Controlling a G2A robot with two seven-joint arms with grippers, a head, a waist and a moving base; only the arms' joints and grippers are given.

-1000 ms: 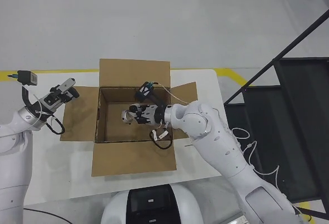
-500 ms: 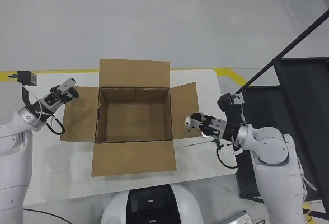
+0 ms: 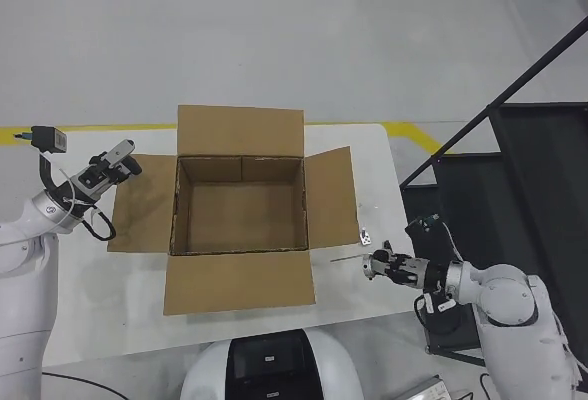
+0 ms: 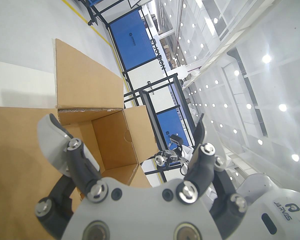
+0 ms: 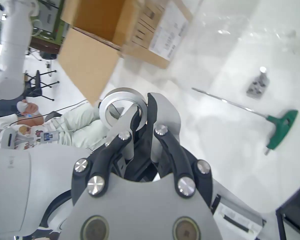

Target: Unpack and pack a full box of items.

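Note:
An open cardboard box point(image 3: 240, 172) stands mid-table with its flaps spread; its bare cardboard floor shows. My right gripper point(image 3: 376, 266) hangs low over the table to the right of the box, shut on a silver metal ring point(image 5: 120, 109) at its fingertips point(image 5: 150, 101). A green T-handle hex key point(image 5: 282, 131) and a small metal block point(image 3: 366, 239) lie on the white table just beyond it. My left gripper point(image 3: 127, 163) is held open above the box's left flap point(image 4: 20, 136), with nothing between its fingers.
The white table point(image 3: 124, 300) ends close to the right of the right gripper. A black metal staircase point(image 3: 514, 190) stands beside that edge. A yellow floor line point(image 3: 94, 128) runs behind the table.
The right arm has come out of the box with the ring, swung right over the right flap, and dropped toward the table's front right. The left arm has kept still.

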